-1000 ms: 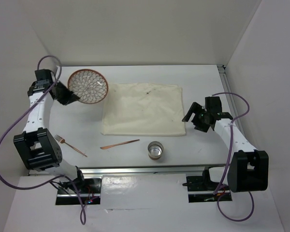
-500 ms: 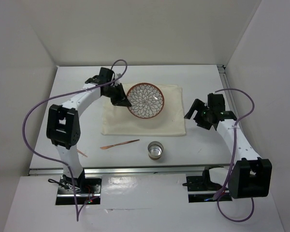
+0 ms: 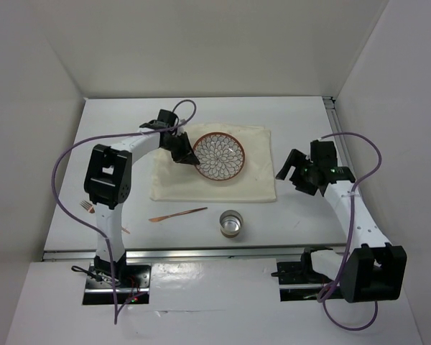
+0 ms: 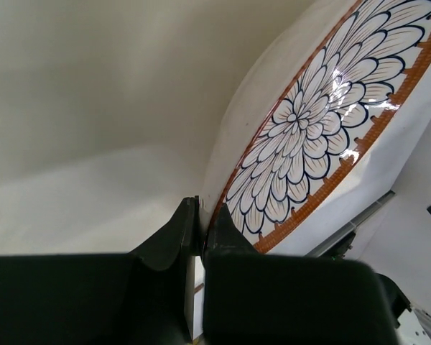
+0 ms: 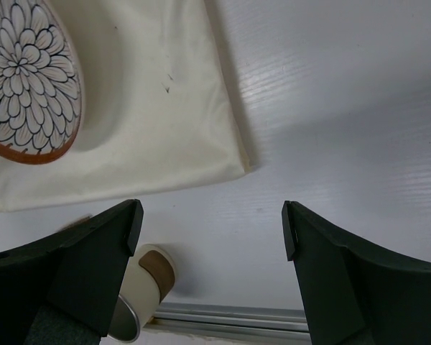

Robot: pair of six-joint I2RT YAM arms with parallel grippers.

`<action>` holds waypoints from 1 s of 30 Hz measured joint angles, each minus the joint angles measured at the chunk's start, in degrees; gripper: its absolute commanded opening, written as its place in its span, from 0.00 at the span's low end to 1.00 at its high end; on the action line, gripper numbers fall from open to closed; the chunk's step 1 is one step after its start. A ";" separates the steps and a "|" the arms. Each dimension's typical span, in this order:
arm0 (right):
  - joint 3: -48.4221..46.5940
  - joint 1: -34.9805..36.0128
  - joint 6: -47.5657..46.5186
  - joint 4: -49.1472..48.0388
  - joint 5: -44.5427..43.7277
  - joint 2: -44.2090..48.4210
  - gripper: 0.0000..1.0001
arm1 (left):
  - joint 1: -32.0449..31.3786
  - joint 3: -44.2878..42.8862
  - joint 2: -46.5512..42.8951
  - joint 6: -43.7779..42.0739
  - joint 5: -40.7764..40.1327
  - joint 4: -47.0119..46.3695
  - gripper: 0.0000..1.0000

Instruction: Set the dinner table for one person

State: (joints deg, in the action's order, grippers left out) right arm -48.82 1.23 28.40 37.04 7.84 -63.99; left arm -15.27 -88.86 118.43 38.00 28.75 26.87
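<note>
A round plate (image 3: 220, 156) with a blue flower pattern and an orange-brown rim hangs over the middle of the cream placemat (image 3: 253, 181) on the white dinner table (image 3: 115, 136). My left gripper (image 3: 192, 158) is shut on the plate's left rim. In the left wrist view, the left gripper (image 4: 201, 221) pinches the thin edge of the plate (image 4: 323, 122). I cannot tell whether the plate touches the mat. My right gripper (image 3: 291, 172) hovers open beside the mat's right edge. In the right wrist view, only the table (image 5: 330, 144) lies between the jaws of the right gripper (image 5: 212, 223).
A metal-lined cup (image 3: 230, 223) stands in front of the placemat, also low in the right wrist view as a cup (image 5: 140, 284). A copper utensil (image 3: 177, 214) lies left of it. A fork (image 3: 86, 207) is partly hidden behind the left arm. A metal rail (image 3: 201, 251) runs along the near edge.
My left arm swung the plate from the table's far left to over the placemat's middle, then settled slightly. The right arm barely moved.
</note>
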 measured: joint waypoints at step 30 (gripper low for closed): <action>-4.07 41.64 1.22 5.18 2.05 -4.15 0.83 | -1.57 -5.09 -14.49 -2.80 -16.61 14.53 0.94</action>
State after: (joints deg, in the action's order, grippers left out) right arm -52.88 42.87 29.63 42.22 9.89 -68.14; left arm -16.84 -93.95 103.94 35.20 12.14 41.41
